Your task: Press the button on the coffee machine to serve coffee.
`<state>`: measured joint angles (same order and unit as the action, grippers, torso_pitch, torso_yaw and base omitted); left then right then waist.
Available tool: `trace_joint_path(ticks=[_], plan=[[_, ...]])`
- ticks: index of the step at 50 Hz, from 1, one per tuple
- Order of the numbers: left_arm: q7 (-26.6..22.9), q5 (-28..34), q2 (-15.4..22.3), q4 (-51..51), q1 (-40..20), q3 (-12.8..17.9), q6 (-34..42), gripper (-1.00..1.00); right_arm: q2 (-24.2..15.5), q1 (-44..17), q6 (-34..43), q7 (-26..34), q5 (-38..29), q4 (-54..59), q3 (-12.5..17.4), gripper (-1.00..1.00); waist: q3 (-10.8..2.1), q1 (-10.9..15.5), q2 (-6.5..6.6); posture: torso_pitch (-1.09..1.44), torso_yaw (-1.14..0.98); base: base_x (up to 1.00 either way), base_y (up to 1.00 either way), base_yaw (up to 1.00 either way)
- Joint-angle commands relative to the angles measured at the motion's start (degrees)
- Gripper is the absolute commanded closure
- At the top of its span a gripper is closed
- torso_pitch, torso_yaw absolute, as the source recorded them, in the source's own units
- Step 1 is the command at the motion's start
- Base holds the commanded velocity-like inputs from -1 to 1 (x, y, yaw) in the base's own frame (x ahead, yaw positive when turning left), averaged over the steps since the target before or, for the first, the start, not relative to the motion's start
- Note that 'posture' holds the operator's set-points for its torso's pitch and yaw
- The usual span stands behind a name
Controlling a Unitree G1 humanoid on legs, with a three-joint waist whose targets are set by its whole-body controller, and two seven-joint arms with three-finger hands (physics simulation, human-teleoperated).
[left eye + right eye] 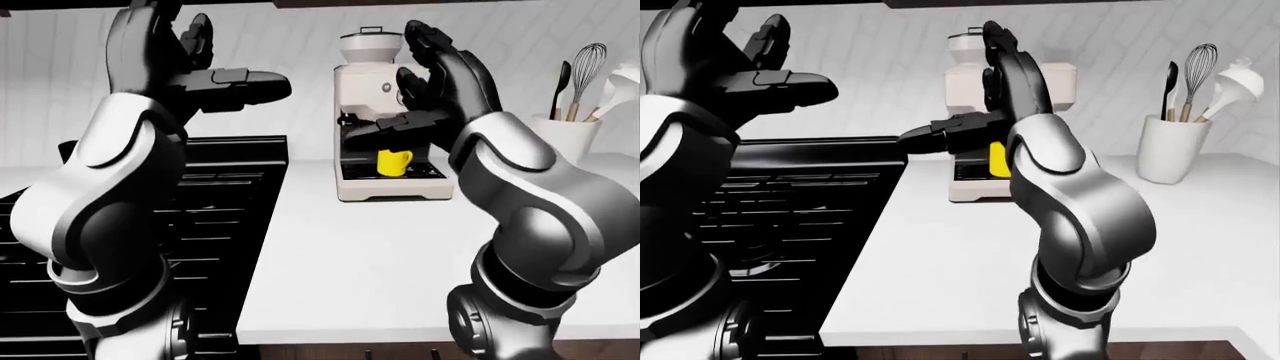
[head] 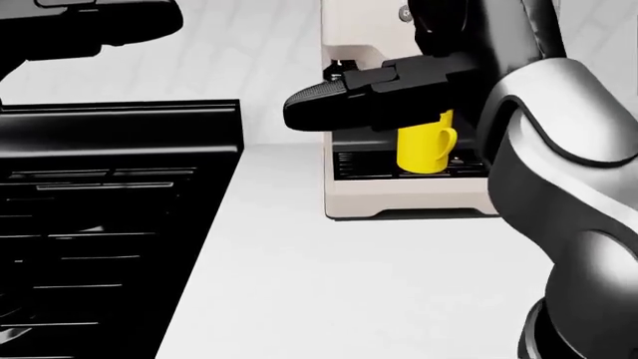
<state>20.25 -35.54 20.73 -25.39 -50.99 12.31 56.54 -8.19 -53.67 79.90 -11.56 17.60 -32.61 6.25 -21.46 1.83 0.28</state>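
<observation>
The beige coffee machine stands on the white counter against the wall, a yellow mug upright on its drip tray. My right hand is raised open in front of the machine's upper panel. Its fingers point up, and its thumb lies across just above the mug. The hand hides only part of the panel, leaving a small round button in view to its left; I cannot tell whether it touches the machine. My left hand hangs open high at the left, over the stove and apart from the machine.
A black stove fills the left of the views beside the white counter. A white utensil holder with a whisk and spoons stands to the right of the machine. The counter's near edge runs along the bottom.
</observation>
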Motion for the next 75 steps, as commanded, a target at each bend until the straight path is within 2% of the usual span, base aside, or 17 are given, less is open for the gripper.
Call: trace_joint_path(ticks=[1, 13, 19, 29, 47, 75], plan=[[-0.02, 0.08, 0.61, -0.34, -1.77, 0.68, -1.32, -1.00, -0.11, -1.10, -2.47, 0.01, -0.60, -0.04, -0.03, -1.00, -0.03, 0.00, 0.09, -0.65, 0.00, 0.00, 0.00, 0.00], [0.43, -0.35, 0.84, -0.51, -1.81, 0.68, -1.18, -1.00, 0.74, -2.29, 0.66, -1.20, 0.23, 0.71, 1.68, -1.00, -0.06, -0.01, 0.04, -0.65, 0.00, 0.00, 0.00, 0.00], [0.40, -0.32, 0.94, -0.30, -1.72, 0.63, -1.51, -1.00, 0.47, -0.66, 1.84, -1.36, 0.46, -0.40, 1.38, -1.00, -0.06, 0.05, -0.04, -0.65, 0.00, 0.00, 0.00, 0.00], [0.30, -0.27, 0.95, -0.16, -1.78, 0.65, -1.65, -1.00, 0.22, -1.70, 1.68, -1.15, -0.09, 2.96, 1.63, -1.00, -0.15, 0.06, 0.07, -0.65, 0.00, 0.00, 0.00, 0.00], [0.72, -0.72, 0.99, -0.61, -1.92, 0.69, -1.29, -1.00, -0.50, -3.53, -5.57, -0.25, -1.68, 12.03, 0.24, -1.00, -0.20, -0.07, 0.13, -0.65, 0.00, 0.00, 0.00, 0.00], [0.56, -0.59, 1.09, -0.27, -1.78, 0.63, -1.89, -1.00, -0.81, -6.18, -22.44, 1.75, -5.04, 32.60, -0.72, -1.00, -0.42, -0.18, 0.37, -0.65, 0.00, 0.00, 0.00, 0.00]])
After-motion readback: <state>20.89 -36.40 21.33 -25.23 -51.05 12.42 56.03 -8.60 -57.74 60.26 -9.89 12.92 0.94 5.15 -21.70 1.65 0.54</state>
